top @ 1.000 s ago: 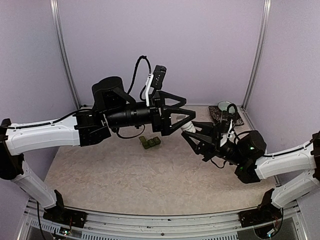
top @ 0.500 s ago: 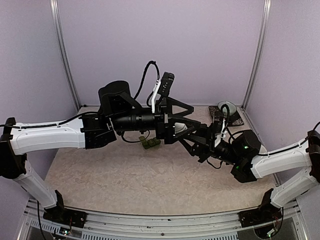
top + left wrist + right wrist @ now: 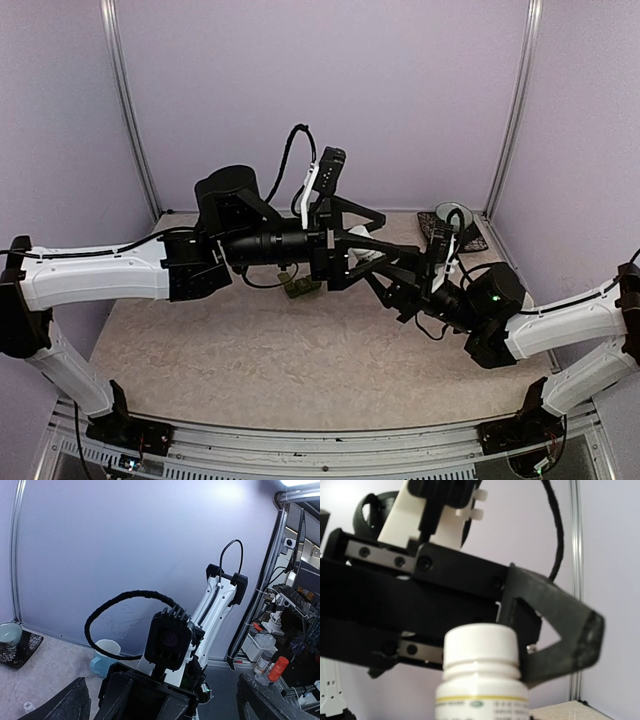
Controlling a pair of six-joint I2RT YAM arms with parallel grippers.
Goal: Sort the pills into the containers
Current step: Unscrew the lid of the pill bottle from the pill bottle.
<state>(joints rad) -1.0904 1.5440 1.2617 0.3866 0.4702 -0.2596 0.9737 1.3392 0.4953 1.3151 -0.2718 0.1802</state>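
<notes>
My right gripper (image 3: 370,266) is shut on a white pill bottle (image 3: 357,260) and holds it tilted above the table. The right wrist view shows the bottle (image 3: 481,680) close up, its white cap on; my own fingers are below that view. The left gripper (image 3: 386,240) is wide open, its fingers (image 3: 555,630) standing on either side of the bottle's cap without closing on it. In the left wrist view the open fingers (image 3: 65,705) frame the right wrist. The dark green containers (image 3: 298,288) lie on the table under the left arm. The pills are hidden.
A green bowl on a dark saucer (image 3: 452,222) stands at the back right corner, near the right arm. A pale blue mug (image 3: 105,656) sits by the right wall. Purple walls enclose the table on three sides.
The left arm has reached right and lower, bringing its open fingers around the bottle's cap. The right gripper has shifted left with the bottle to meet it.
</notes>
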